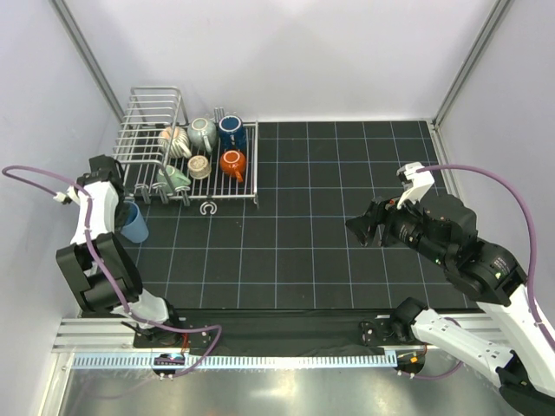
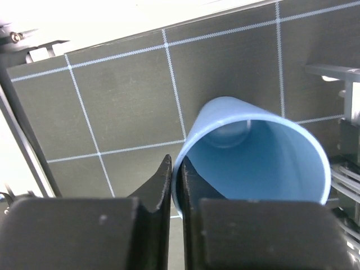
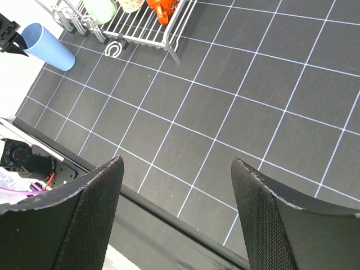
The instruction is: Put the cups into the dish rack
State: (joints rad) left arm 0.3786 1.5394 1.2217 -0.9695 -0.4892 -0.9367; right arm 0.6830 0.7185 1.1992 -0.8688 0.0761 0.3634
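We've got the left gripper (image 2: 174, 169) pinching the rim of the light blue tumbler (image 2: 253, 152), tilted just off the dish rack (image 1: 147, 130)'s near-left corner, with the right gripper (image 3: 175, 166) spread, empty and well away.

Overhead, the left arm (image 1: 87, 212) covers part of the light blue plastic tumbler (image 1: 137, 227) just in front of the silver wire dish rack (image 1: 149, 121), hiding the grip of the left hand (image 2: 175, 169). From the right wrist, the top edge cuts the rack and crops the orange glazed cup (image 3: 162, 7) on it. The left wrist view catches only the rack's blurred edge.
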